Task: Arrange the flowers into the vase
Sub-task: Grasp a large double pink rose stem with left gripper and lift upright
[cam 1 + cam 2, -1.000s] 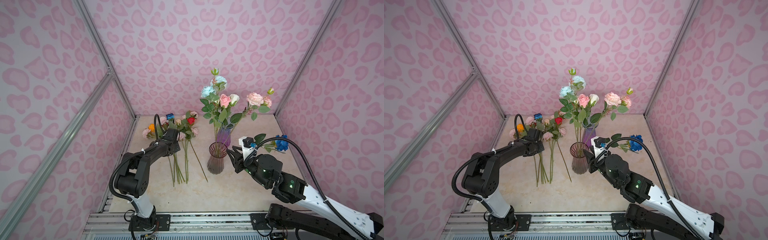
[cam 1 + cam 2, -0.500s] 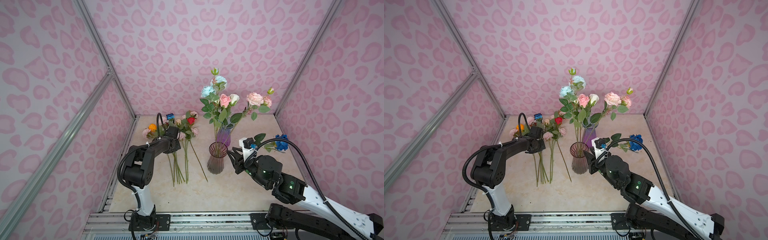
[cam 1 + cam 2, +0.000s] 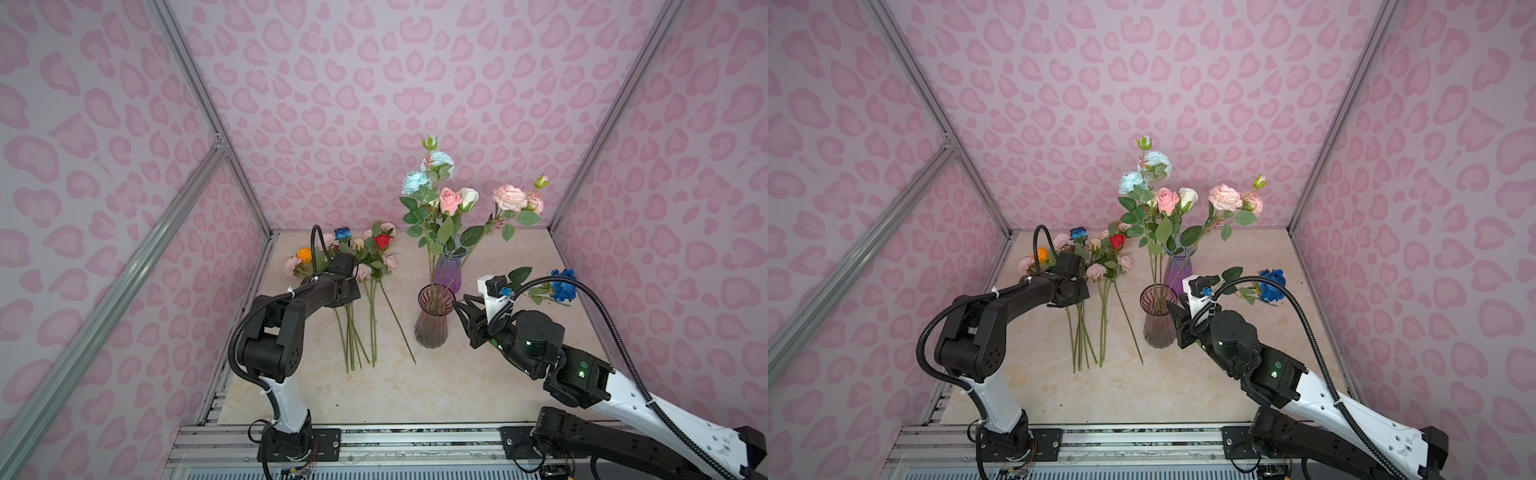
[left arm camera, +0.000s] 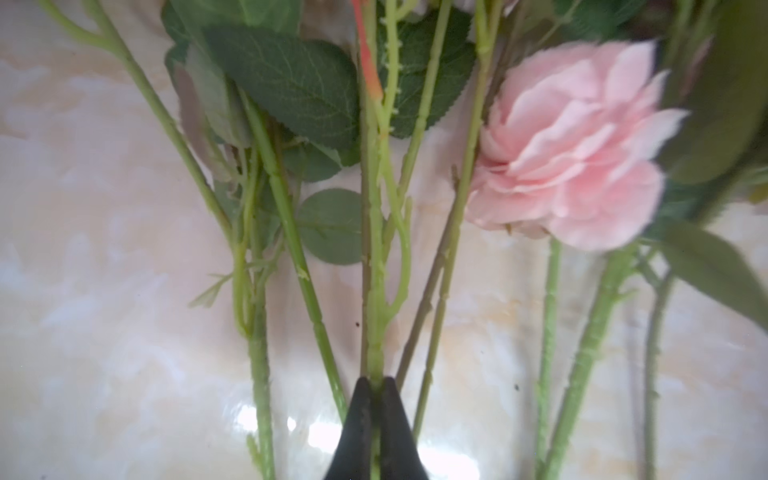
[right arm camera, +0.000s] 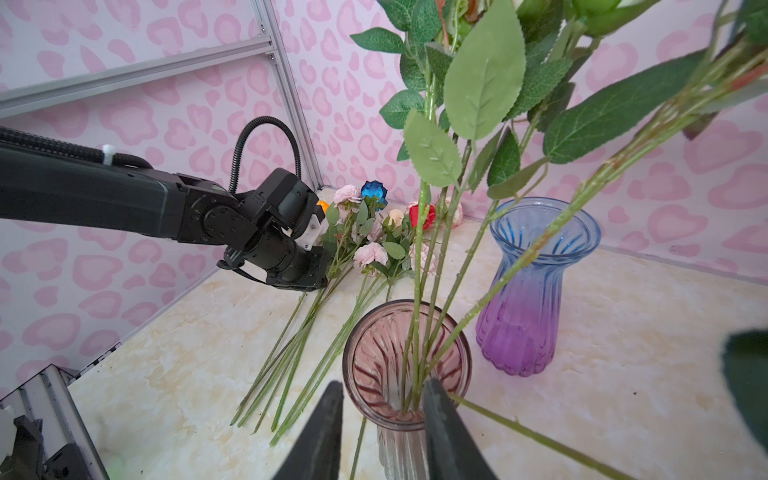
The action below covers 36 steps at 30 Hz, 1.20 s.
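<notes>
Mid-bench, the right gripper (image 5: 383, 382), fingers partly apart, sits at the near rim of the ribbed smoky-pink glass vase (image 3: 430, 328) holding tall pink, white and pale blue flowers (image 3: 451, 199). A dark blue rose (image 3: 563, 286) lies on the table beyond that arm. A blue-to-purple glass vase (image 3: 446, 276) stands just behind the pink one. Towards the far left corner, the left gripper (image 4: 376, 380) pinches one green stem (image 4: 373, 249) among loose flowers (image 3: 382, 241) lying flat.

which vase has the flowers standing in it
The smoky pink front vase: all the upright stems go into it. The blue-to-purple vase behind is empty.
</notes>
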Available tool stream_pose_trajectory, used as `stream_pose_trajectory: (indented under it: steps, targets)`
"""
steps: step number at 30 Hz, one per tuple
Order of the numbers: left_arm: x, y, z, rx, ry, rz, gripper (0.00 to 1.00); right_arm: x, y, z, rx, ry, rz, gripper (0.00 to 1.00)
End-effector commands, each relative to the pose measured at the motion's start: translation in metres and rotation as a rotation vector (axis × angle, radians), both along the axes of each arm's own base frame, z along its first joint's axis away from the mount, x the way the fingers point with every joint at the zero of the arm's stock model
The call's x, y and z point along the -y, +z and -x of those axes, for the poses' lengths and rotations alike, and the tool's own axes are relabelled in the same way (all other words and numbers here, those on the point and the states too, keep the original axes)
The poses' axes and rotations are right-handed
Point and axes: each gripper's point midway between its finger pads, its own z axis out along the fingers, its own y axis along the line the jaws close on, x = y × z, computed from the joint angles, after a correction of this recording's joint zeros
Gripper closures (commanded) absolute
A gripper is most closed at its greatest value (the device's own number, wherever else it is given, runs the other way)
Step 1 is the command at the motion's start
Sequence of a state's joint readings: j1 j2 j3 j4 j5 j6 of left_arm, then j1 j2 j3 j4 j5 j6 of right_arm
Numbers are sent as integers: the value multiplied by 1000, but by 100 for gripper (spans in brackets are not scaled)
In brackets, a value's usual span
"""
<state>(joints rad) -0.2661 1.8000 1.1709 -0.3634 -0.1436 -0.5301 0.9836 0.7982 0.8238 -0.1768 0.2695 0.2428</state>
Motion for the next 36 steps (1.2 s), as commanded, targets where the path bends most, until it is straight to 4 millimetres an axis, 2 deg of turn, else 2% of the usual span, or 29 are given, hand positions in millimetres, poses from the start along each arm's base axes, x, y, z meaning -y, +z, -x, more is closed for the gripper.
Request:
stream_pose_trajectory:
  steps: [1,6,16,20,22,24,27,32,34,36]
  targets:
    - [7,32,2,65,-20,53,97,-1,10,-1,22,-2,-31,66]
    - [6,77,7,166,-20,86,97,-2,13,-2,28,-1,-29,66]
    - [6,137,26,361,-54,149,97,1,16,0,34,-2,-35,66]
    - [-4,158,35,393,-62,62,97,-2,17,0,33,8,-39,66]
    - [-4,157,41,370,-80,-80,97,-4,17,-1,34,12,-40,66]
    - [4,142,43,309,-125,-231,97,-7,16,-2,31,18,-42,66]
    - [-3,121,47,224,-105,-433,97,-13,17,-2,26,36,-49,66]
    - [-6,85,44,144,-83,-489,97,-13,20,0,24,44,-55,66]
    - [-8,80,44,143,-69,-462,97,-9,21,1,26,36,-58,66]
    - [-7,84,43,170,-60,-423,97,-6,22,2,28,28,-59,66]
